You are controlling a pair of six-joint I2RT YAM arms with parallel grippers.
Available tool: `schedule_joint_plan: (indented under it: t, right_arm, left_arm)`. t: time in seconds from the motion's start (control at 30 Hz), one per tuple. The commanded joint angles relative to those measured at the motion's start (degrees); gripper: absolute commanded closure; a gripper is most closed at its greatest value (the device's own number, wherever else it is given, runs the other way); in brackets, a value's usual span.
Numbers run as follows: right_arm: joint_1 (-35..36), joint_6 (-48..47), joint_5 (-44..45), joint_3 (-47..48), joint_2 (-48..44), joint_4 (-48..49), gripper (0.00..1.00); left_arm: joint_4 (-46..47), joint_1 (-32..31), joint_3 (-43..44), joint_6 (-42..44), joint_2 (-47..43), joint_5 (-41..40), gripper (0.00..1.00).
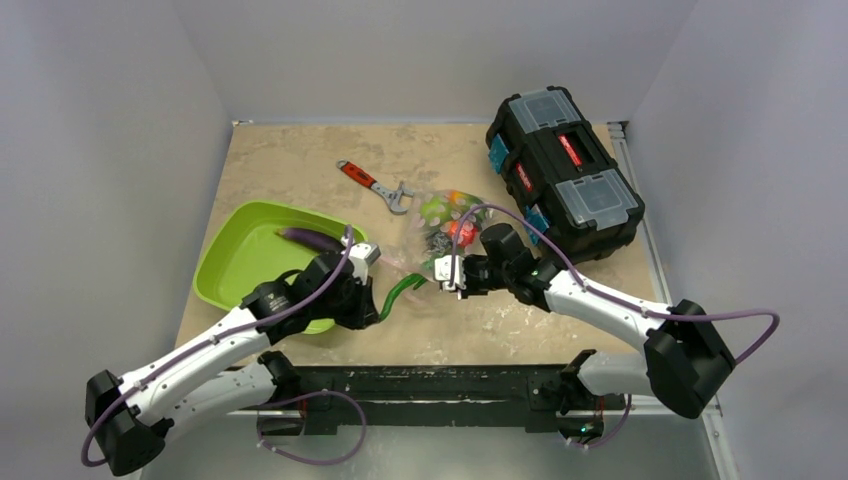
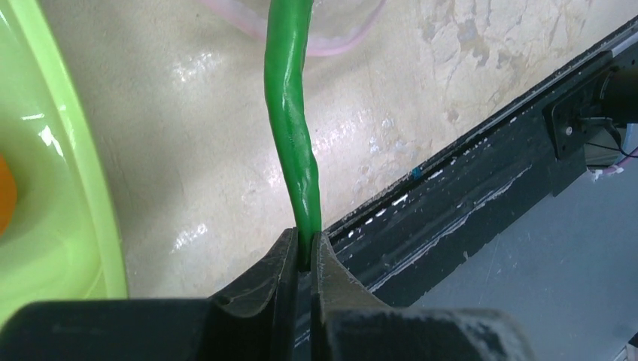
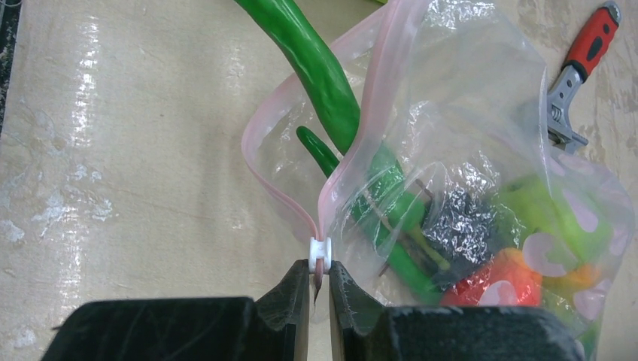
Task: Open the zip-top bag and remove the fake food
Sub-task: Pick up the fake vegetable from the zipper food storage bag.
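Note:
The zip-top bag (image 1: 452, 222) lies mid-table with its pink zip mouth (image 3: 278, 150) gaping open. My right gripper (image 3: 319, 274) is shut on the strip's end, just under the white slider (image 3: 320, 253). Fake food still shows inside the bag: green pods (image 3: 391, 210), a red piece (image 3: 489, 282) and lime and orange bits. My left gripper (image 2: 305, 252) is shut on the tip of a long green pod (image 2: 292, 143). This pod (image 3: 316, 68) (image 1: 398, 290) stretches from the bag's mouth toward the left arm. A purple eggplant (image 1: 310, 238) lies in the green tray (image 1: 235, 265).
A red-handled wrench (image 1: 372, 184) lies behind the bag. A black toolbox (image 1: 565, 170) stands at the back right. The tray's rim (image 2: 90, 188) is close on my left gripper's left, with something orange (image 2: 4, 195) inside it. The table's black front rail (image 2: 466, 195) runs just below.

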Motion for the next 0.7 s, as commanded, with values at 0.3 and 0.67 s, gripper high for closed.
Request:
schedule_joint_plan:
  t: [0.3,0.67]
  right_arm:
    - [-1.7,1.5,0.4,2.4,-1.7,1.3,0.96]
    - [-2.5,1.8,0.5,2.4,-1.6,1.4,0.96]
  left_arm:
    - [-12.5,-0.1,4.0,1.4,-7.1,-0.3,1.0]
    - [-22.7,-0.1,8.2,-0.9,-13.3,-2.9,1.0]
